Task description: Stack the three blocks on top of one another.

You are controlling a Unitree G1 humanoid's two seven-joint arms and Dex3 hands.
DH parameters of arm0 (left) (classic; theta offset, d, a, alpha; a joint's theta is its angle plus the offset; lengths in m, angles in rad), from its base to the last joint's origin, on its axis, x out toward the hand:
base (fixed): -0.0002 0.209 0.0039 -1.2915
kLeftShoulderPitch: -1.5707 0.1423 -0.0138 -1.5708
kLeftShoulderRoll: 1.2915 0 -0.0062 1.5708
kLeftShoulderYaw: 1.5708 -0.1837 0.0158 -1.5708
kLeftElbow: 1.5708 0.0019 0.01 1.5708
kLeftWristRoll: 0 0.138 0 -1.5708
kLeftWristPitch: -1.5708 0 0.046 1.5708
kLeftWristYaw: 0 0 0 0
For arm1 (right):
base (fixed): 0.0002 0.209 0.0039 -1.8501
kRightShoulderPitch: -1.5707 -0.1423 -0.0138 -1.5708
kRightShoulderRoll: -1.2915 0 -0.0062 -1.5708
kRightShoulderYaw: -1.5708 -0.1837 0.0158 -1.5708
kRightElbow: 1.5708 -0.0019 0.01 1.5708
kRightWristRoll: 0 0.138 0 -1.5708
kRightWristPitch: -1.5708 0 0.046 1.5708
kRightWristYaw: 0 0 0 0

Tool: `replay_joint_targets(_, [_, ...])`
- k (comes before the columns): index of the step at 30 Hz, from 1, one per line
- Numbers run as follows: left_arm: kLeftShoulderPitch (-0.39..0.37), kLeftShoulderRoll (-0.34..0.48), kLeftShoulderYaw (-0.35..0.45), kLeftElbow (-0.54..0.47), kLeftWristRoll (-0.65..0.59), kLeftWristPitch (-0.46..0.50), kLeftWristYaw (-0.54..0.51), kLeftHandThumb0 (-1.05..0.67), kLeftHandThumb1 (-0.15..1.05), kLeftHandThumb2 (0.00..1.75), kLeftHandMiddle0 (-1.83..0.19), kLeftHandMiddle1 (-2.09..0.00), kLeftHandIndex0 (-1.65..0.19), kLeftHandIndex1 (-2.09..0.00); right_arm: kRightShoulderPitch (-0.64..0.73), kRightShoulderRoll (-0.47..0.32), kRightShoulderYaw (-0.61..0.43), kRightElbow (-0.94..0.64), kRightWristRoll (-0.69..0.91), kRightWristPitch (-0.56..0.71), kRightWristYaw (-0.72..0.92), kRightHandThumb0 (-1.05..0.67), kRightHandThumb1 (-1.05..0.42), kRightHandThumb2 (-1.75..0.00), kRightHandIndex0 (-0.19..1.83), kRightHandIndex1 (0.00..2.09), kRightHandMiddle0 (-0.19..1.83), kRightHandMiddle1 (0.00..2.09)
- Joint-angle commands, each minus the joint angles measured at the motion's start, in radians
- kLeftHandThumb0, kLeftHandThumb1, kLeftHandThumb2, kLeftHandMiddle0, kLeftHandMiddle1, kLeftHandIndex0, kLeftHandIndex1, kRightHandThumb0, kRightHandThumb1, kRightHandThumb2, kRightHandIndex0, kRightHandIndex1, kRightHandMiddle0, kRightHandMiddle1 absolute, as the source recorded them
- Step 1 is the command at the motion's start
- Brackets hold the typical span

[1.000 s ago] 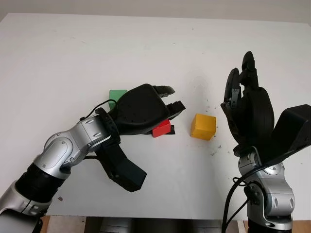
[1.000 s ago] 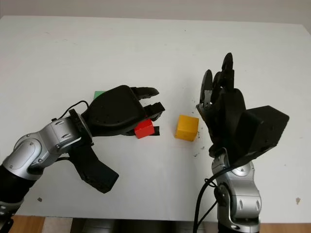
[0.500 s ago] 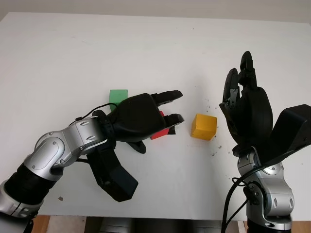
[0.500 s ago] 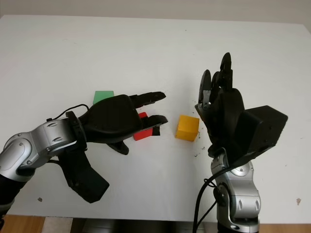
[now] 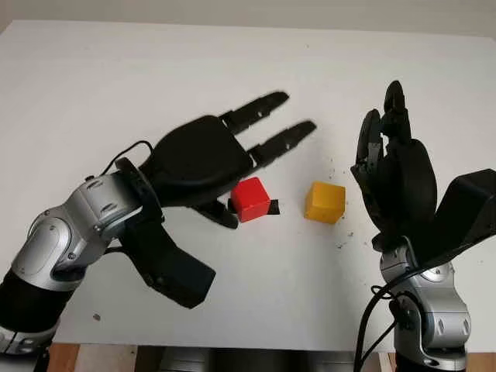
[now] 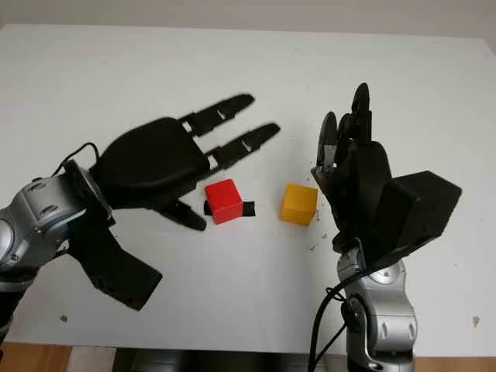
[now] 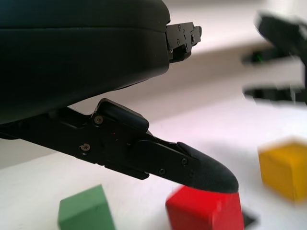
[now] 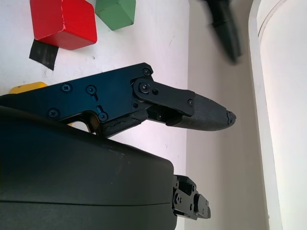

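Note:
A red block (image 5: 250,199) sits on the white table (image 5: 116,85), next to a yellow block (image 5: 324,202) on its right. The green block (image 7: 86,208) stands apart on the table behind the red one; in the eye views my left hand covers it. My left hand (image 5: 267,147) is open and hovers above and to the left of the red block, holding nothing. My right hand (image 5: 385,132) is open, upright just to the right of the yellow block, apart from it.
A short strip of black tape (image 5: 271,208) lies on the table against the red block. Dark specks (image 5: 335,167) dot the surface near the yellow block. The table's front edge (image 5: 271,345) runs close to both arms.
My left hand has let go of the red block, stretched its fingers out and lifted up and away. The red block now stands uncovered. The right hand has not moved.

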State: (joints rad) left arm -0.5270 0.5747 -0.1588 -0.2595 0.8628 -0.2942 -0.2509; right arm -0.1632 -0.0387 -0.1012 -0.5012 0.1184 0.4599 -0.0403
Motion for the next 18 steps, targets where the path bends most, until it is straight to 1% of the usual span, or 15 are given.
replay_joint_targets(1, [0.018,-0.014,0.034,0.026,-0.019,0.004,0.069,-0.75,1.05,0.20,0.19,0.00,0.19,0.00,0.007,-0.004,-0.003,-0.017,0.002,-0.005,0.003,-0.63,-1.05,-0.66,-0.19,0.00,-0.19,0.00])
replay_joint_targets(3, [0.023,-0.022,0.058,0.055,-0.049,0.005,0.126,-0.73,1.05,0.18,0.15,-0.03,0.17,-0.02,0.005,-0.011,-0.002,-0.018,-0.001,-0.001,0.007,-0.63,-1.05,-0.67,-0.19,0.00,-0.19,0.00])
replay_joint_targets(5, [0.026,-0.028,0.079,0.073,-0.084,0.026,0.141,-0.73,1.04,0.12,0.08,-0.06,0.12,-0.05,0.006,-0.017,-0.004,-0.021,-0.002,0.005,0.010,-0.63,-1.05,-0.67,-0.19,0.00,-0.19,0.00])
replay_joint_targets(9, [0.029,-0.010,0.117,0.095,-0.151,0.086,0.108,-0.72,1.03,0.07,-0.01,-0.09,0.01,-0.10,0.006,-0.018,-0.010,-0.026,0.005,0.014,0.012,-0.63,-1.05,-0.67,-0.19,0.00,-0.19,0.00])
replay_joint_targets(14, [0.027,0.020,0.161,0.130,-0.256,0.168,0.024,-0.69,1.00,0.05,-0.05,-0.08,-0.06,-0.11,0.005,-0.030,-0.014,-0.018,0.005,0.011,0.023,-0.63,-1.05,-0.68,-0.19,0.00,-0.19,0.00])
replay_joint_targets(18, [0.021,0.057,0.183,0.183,-0.316,0.181,-0.009,-0.73,1.00,0.06,-0.04,-0.06,-0.09,-0.10,0.007,-0.032,-0.019,-0.024,0.010,0.015,0.027,-0.61,-1.05,-0.69,-0.19,0.00,-0.19,0.00])
